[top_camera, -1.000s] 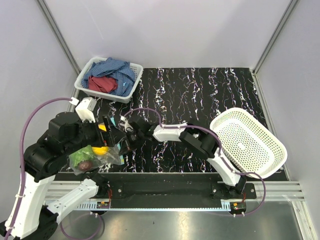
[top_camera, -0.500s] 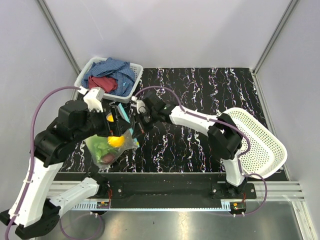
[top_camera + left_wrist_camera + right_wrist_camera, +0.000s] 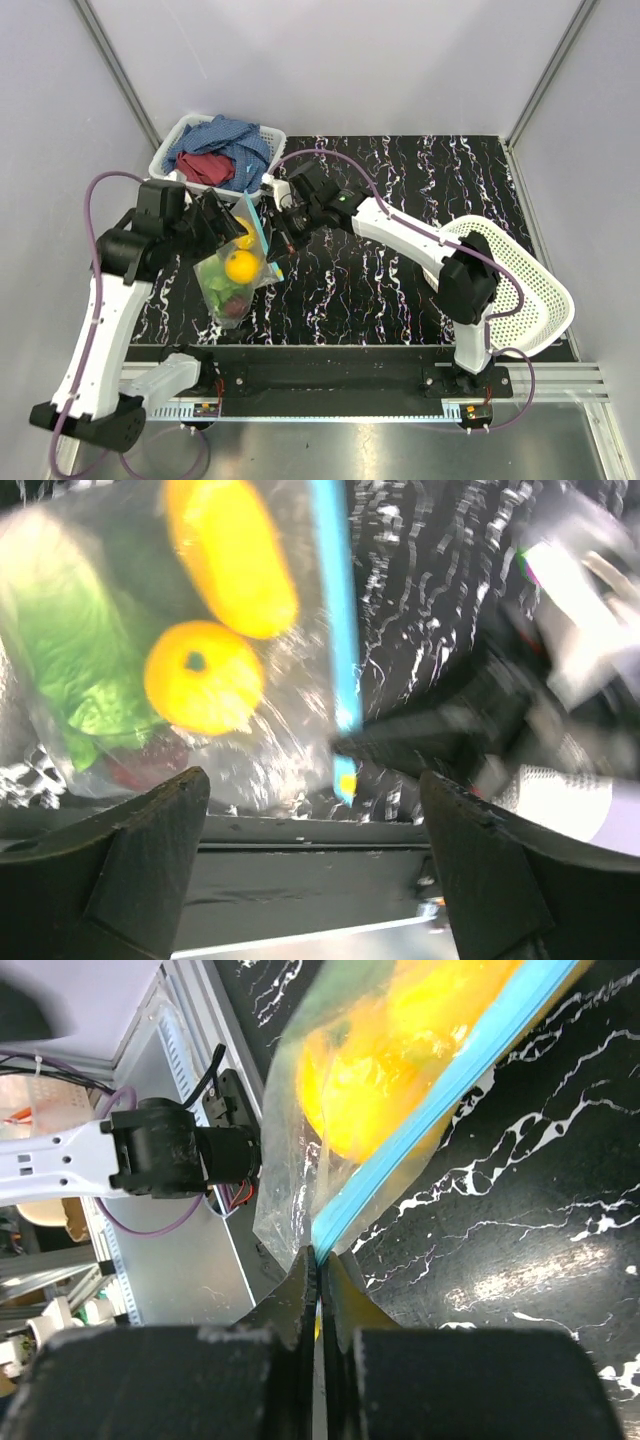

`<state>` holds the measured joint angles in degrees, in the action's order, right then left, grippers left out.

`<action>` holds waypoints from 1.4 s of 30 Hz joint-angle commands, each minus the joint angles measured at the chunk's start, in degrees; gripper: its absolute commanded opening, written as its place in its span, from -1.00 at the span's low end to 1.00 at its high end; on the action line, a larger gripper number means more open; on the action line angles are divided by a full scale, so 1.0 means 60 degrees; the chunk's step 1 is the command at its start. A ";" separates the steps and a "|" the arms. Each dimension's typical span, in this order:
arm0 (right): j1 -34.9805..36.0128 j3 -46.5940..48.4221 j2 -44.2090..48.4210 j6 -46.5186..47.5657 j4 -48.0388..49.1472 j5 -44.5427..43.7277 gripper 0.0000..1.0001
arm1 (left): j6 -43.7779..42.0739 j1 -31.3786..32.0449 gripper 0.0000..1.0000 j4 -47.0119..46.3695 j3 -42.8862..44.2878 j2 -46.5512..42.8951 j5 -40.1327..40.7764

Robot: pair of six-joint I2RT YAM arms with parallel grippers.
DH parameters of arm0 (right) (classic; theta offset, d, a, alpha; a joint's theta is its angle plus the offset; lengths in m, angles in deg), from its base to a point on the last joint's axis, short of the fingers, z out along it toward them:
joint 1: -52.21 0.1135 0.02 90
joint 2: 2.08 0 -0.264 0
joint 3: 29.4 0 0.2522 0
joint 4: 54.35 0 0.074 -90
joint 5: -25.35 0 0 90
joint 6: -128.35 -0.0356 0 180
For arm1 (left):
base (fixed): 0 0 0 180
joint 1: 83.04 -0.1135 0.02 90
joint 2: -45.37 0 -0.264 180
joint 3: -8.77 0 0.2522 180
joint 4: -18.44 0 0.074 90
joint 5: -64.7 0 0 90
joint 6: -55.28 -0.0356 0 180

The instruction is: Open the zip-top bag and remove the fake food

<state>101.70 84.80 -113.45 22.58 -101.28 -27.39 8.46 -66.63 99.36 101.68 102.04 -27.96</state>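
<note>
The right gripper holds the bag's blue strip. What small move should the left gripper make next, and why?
Probably close the left gripper on the zip-top bag wall beside the zip strip. Its jaws stand open facing the bag, while the right gripper pinches the strip's end; a second hold would let the mouth be pulled apart.

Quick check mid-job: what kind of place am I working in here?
Likely a robot test booth, not a kitchen: plain grey walls, a black marbled mat, and a left arm and right arm bolted to a metal rail.
</note>
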 commanded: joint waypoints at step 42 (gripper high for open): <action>0.1858 0.5612 -0.1170 0.4563 -0.5268 -0.3601 -0.96 | 0.1593 -0.0551 -0.87 -0.0939 0.0196 0.2934 -0.1886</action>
<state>111.89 115.49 -121.03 49.97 -133.19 -46.25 20.09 -69.82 95.92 102.77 121.53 -39.83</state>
